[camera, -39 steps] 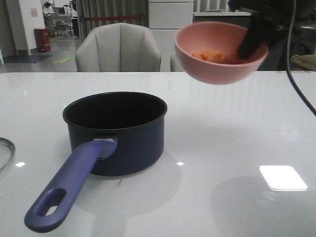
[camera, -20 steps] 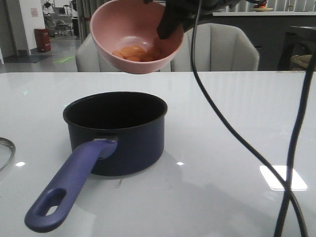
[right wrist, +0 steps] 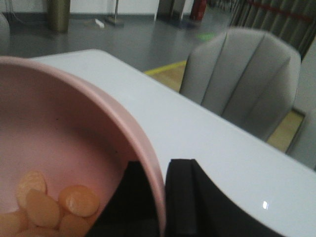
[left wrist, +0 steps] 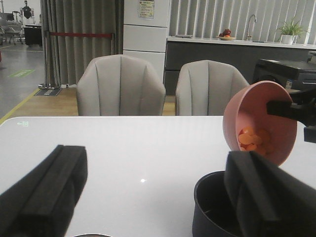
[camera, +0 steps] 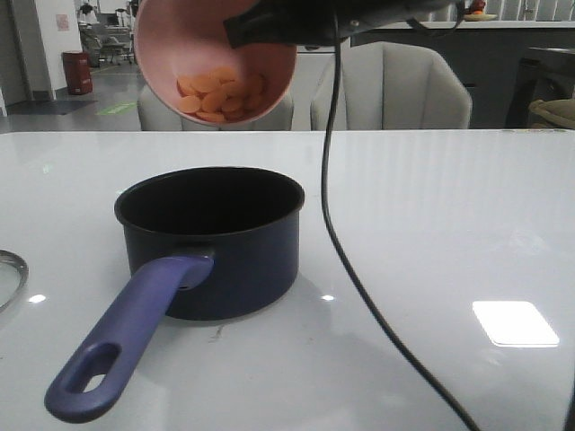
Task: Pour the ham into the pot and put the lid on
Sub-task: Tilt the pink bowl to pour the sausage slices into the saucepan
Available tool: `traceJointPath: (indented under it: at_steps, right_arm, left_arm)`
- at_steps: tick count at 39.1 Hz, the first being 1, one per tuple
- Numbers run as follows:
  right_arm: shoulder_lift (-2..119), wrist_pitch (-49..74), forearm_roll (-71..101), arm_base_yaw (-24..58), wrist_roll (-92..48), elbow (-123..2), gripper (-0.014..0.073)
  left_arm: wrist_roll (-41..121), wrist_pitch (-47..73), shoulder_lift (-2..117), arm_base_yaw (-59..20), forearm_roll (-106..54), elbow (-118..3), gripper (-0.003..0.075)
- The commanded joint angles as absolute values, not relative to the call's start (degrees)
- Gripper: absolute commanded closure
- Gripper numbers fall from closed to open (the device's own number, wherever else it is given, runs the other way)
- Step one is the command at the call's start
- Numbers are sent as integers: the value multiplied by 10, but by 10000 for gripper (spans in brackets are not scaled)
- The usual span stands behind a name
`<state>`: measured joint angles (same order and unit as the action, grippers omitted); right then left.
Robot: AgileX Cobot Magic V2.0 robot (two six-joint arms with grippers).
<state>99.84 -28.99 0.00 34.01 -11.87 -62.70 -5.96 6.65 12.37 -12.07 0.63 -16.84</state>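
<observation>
Pink bowl [camera: 216, 58] tipped over the pot [camera: 211, 238], ham [camera: 220, 92] bunched at its low edge

From my remote seat, my right tool [right wrist: 163, 197] is pinching the bowl's rim, one finger inside and one outside, holding it up in the air above the navy pot and tilted steeply toward me. Orange-pink ham slices sit piled against the lower side of the bowl, none in the pot as far as I can see. Pot stands on the white desk [camera: 431, 224], its purple handle pointing at the front-left corner. My left tool [left wrist: 148, 197] hangs spread wide, nothing between its fingers, near the pot. Just a sliver of the lid [camera: 9, 274] shows at the desk's left edge.
</observation>
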Motion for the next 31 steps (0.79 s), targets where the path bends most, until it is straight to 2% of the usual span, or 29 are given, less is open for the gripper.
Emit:
traceJointPath:
  at_steps: [1,5,12,19,31]
  right_arm:
    - [983,-494,-51,342,-140,-604,459]
    - [1000,-607,-78,342,-169,-576,459]
    - [1034,-734,-85,342,-271,-553,459]
    - [1051,-738,-97,343,-403,-553,459]
    - [1054,-738,-96,343,-483,-553,459]
  left_arm:
    - [-61,18,129,-124,0,-184,117]
    - [-61,18,129,-124,0,-184,117]
    - [-61,18,129,-124,0,-184,117]
    - [-61,18,129,-124,0,-184,117]
    - [-61,18,129,-124,0,-184,117]
